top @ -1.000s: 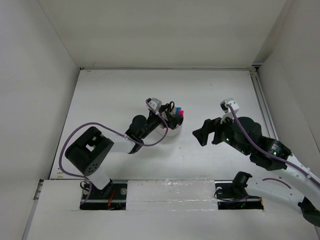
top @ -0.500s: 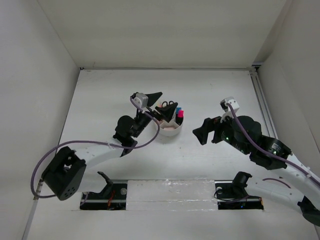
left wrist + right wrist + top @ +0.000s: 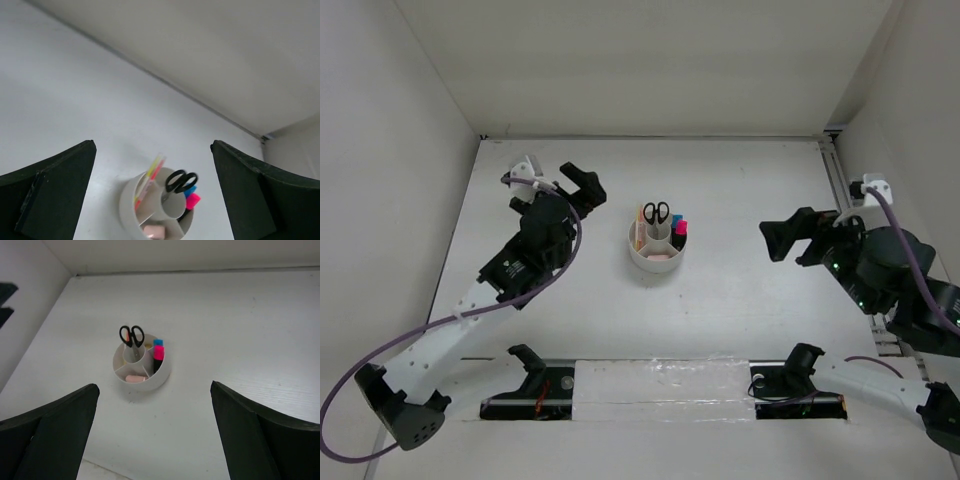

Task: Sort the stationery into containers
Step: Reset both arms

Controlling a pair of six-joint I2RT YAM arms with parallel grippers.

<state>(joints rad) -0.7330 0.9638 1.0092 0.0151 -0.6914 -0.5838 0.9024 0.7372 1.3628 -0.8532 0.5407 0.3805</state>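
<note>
Left gripper [image 3: 582,180]: jaws spread fully wide, nothing between them, touching nothing. It hangs over the far-left part of the surface [image 3: 750,180], left of the organizer and well apart from it. In the left wrist view both fingers [image 3: 50,195] frame the organizer from above, with bare surface between.

Right gripper [image 3: 785,235]: jaws also wide apart and empty. It sits right of the organizer, well apart, jaws pointing left toward it. The right wrist view shows the organizer centred between its fingers [image 3: 50,430], further off.

Round white desk organizer [image 3: 655,265]: upright, mid-surface, roughly between the two grippers. Contents:
- black-handled scissors [image 3: 657,212] in the centre cup, handles up
- pink-capped marker [image 3: 158,353] and blue-capped marker [image 3: 158,342] standing together in the right wedge, caps up, touching or nearly so; blue one on the far side
- thin yellow and pink pens [image 3: 152,170] in the left wedge, leaning outward
- pale tan eraser [image 3: 135,378] lying in the near wedge

Can't tell from any view whether small white pieces are in the remaining wedges; too little contrast against the white plastic.

Left arm stretches from its base at the near-left up to the gripper, purple cable [image 3: 380,370] looping along it. Right arm folds in at the right edge, with its own purple cable [image 3: 910,255].
</note>
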